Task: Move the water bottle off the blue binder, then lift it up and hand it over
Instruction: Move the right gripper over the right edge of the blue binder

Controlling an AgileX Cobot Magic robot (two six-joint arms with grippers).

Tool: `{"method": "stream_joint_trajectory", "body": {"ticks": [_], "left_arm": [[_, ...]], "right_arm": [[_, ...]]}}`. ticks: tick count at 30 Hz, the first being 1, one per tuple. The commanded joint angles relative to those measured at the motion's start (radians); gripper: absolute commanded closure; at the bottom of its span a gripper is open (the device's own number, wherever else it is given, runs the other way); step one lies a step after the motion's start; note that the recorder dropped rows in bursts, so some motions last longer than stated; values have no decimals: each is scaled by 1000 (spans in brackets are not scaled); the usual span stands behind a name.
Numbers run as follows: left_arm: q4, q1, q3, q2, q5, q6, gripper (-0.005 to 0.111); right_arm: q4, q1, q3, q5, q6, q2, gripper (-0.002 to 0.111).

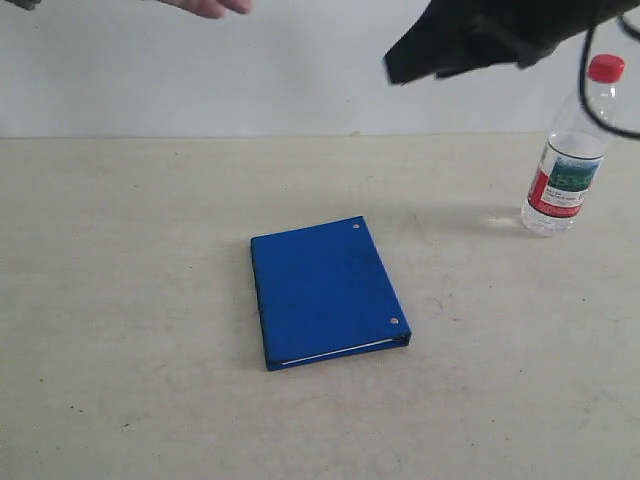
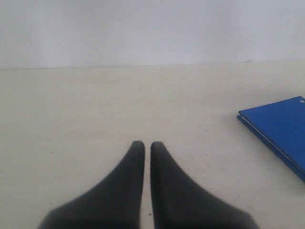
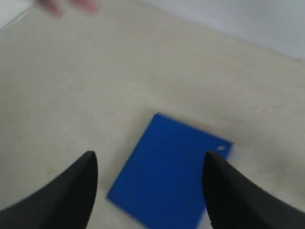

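The blue binder (image 1: pixel 325 292) lies flat and closed on the desk (image 1: pixel 120 300), its two silver rivets along the edge that faces the bottle. Nothing rests on its cover. The water bottle (image 1: pixel 568 150) stands upright on the desk, well apart from the binder, off its riveted side and farther back than it, red cap up. A black cable loops across the bottle's neck in the exterior view.

The right gripper (image 3: pixel 150 157) hangs in the air above the binder with its jaws spread wide. It holds nothing and touches nothing, and the binder's cover shows between its two dark fingers. In the exterior view the right arm (image 1: pixel 480 35) is a dark shape high above the binder's far side, between the binder and the bottle.

The left gripper (image 2: pixel 147 144) is drawn almost together, with only a thin slit between its fingers and nothing in it. It sits over bare desk, well to one side of the binder, of which only a corner is visible.

A person's hand (image 1: pixel 210 7) shows at the frame edge beyond the binder, blurred.
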Motion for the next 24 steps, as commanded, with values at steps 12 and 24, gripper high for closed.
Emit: {"method": "stream_joint_trajectory", "body": {"ticks": [12, 24], "left_arm": [[16, 1, -1, -3, -21, 20, 102], [-851, -1, -1, -3, -96, -268, 102]], "right_arm": [[-145, 137, 168, 39, 342, 254, 51], [-287, 107, 168, -59, 513, 330, 51]]}}
